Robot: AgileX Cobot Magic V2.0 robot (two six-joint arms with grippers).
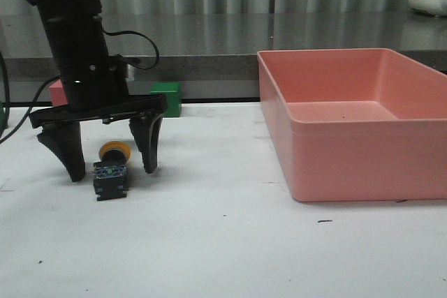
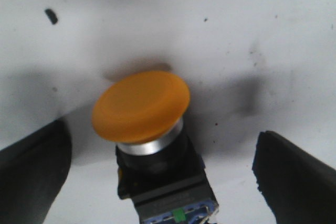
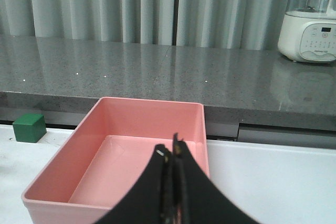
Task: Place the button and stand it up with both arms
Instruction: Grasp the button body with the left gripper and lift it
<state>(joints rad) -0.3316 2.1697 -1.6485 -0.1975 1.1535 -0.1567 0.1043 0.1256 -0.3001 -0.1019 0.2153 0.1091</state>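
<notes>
the left arm reaches steeply down, its end effector (image 1: 110, 158) spread wide with both fingertips low. the right end effector (image 3: 174, 182) has its fingers pressed together.

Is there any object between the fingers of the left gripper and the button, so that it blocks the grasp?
Nothing visible blocks it. The left gripper is open, with one finger on each side of the button, which lies on its side on the table. In the left wrist view, only bare table shows between each finger and the button.
</notes>
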